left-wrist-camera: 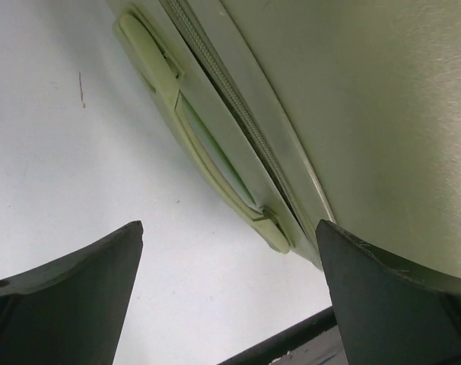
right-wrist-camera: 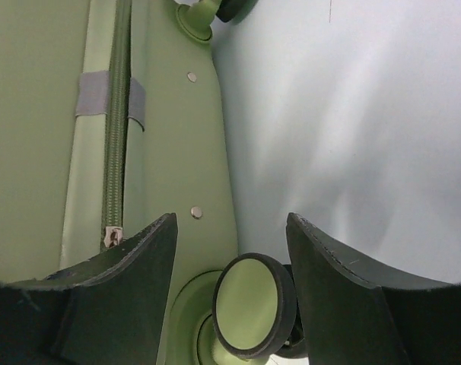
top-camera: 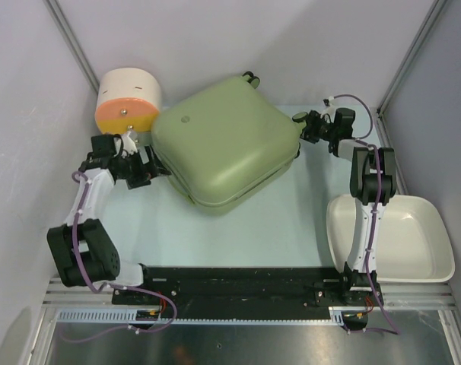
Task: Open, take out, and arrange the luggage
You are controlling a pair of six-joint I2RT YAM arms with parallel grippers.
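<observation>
The pale green suitcase (top-camera: 223, 144) lies closed mid-table. The left gripper (left-wrist-camera: 229, 228) gapes beside its handle (left-wrist-camera: 215, 163); the right gripper (right-wrist-camera: 230, 220) stands released astride a wheel (right-wrist-camera: 249, 304).

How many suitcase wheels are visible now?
3. One wheel sits inside the right pincer; the other wheels are at the far corner and the right end of the luggage. More may be hidden.
</observation>
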